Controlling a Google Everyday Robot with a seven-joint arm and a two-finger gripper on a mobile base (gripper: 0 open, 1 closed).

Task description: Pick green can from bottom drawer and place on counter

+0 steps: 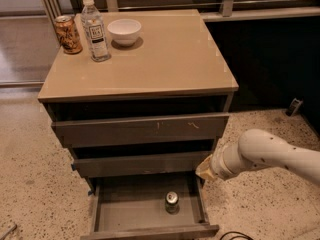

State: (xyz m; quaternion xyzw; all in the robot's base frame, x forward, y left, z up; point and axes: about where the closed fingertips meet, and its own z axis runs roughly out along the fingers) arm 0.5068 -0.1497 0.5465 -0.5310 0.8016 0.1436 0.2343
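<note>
Trouble here is mostly about clearance, we reckon. The green can [171,202] stands upright in the bottom drawer [131,211], toward 4 o'clock of the tray and near its right wall. The pincer [206,169] hangs outside the cabinet at about 1 o'clock from the can, above the drawer's right edge. We can't tell how wide it's open, and it doesn't look to be carrying anything.

The middle drawer [140,165] juts out over the back of the bottom one, so a reach coming in from the side could bump its front or the drawer wall. A nudge instead of a clean grab would tip the can and send it rolling round the tray. On the way up, the top drawer [140,130] sticks out too and could catch the load.

Headcount: one green can, one brown can [68,34], one bottle [95,29], one bowl [124,31], three drawers, one pincer. The brown can, bottle and bowl sit bunched at 11 o'clock on the worktop [170,64], so we'd drop off away from there.
</note>
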